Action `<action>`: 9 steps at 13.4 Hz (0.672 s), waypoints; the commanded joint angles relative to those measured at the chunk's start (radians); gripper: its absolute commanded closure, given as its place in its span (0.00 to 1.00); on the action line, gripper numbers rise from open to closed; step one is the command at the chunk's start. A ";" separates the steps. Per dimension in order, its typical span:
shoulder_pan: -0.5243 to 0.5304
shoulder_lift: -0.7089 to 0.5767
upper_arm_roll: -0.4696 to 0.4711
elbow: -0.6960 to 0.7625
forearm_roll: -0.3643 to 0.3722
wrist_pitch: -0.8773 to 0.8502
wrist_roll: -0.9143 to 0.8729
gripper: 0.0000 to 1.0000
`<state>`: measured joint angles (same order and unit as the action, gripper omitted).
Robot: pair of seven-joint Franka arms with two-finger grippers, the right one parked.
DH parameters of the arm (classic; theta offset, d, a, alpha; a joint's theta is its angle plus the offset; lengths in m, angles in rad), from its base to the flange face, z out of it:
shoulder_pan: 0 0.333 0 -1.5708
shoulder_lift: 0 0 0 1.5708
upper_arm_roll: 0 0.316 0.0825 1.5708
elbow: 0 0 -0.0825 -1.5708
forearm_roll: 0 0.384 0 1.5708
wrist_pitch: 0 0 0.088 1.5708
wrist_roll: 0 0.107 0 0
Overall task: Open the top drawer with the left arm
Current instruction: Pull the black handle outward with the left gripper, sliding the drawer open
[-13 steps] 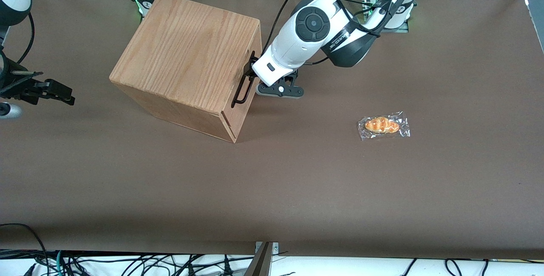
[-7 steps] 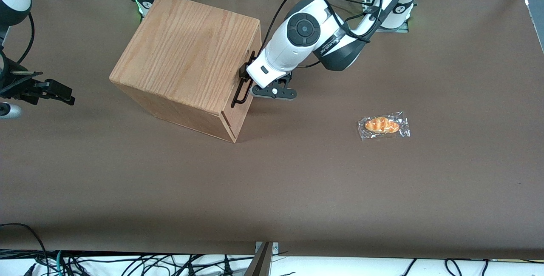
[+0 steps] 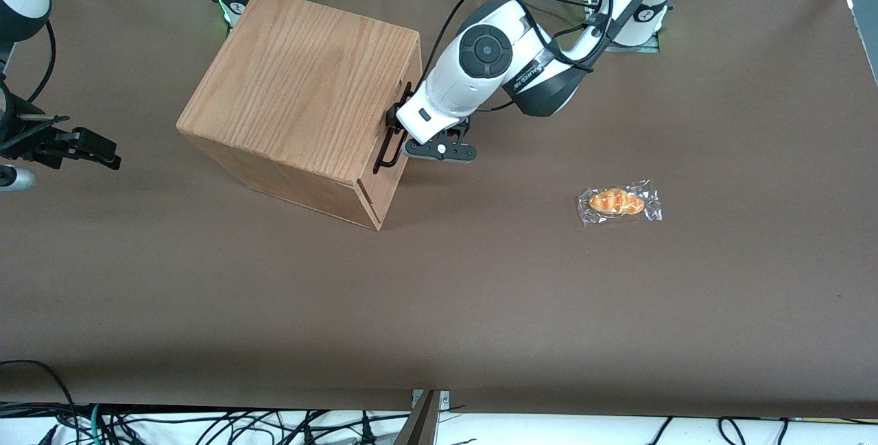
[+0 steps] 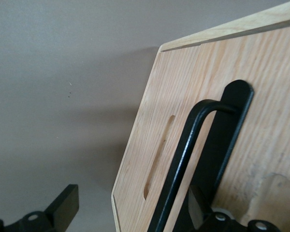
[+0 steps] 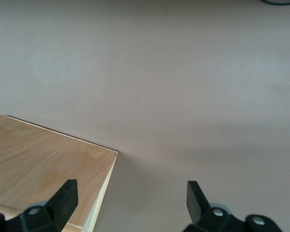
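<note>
Reach step: hand (image 3: 396, 124) is spread, fingers straddling the handle (image 4: 183, 159) of the top drawer (image 4: 261, 121), still shut in the box (image 3: 302, 81). Next: pinch, pull straight out.

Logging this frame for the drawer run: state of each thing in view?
top drawer: shut, front flush with the box.
handle: between the pincer's fingers, not clamped.
pincer: open, at the handle in front of the drawer.
wrapped bread: lying flat on the table, toward the working arm's end, untouched.
</note>
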<state>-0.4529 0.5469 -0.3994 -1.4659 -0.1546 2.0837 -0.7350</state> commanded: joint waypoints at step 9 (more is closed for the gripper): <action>-0.026 0.027 0.008 0.033 0.107 -0.007 -0.040 0.00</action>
<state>-0.4632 0.5593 -0.3992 -1.4635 -0.0879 2.0851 -0.7463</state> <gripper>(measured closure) 0.000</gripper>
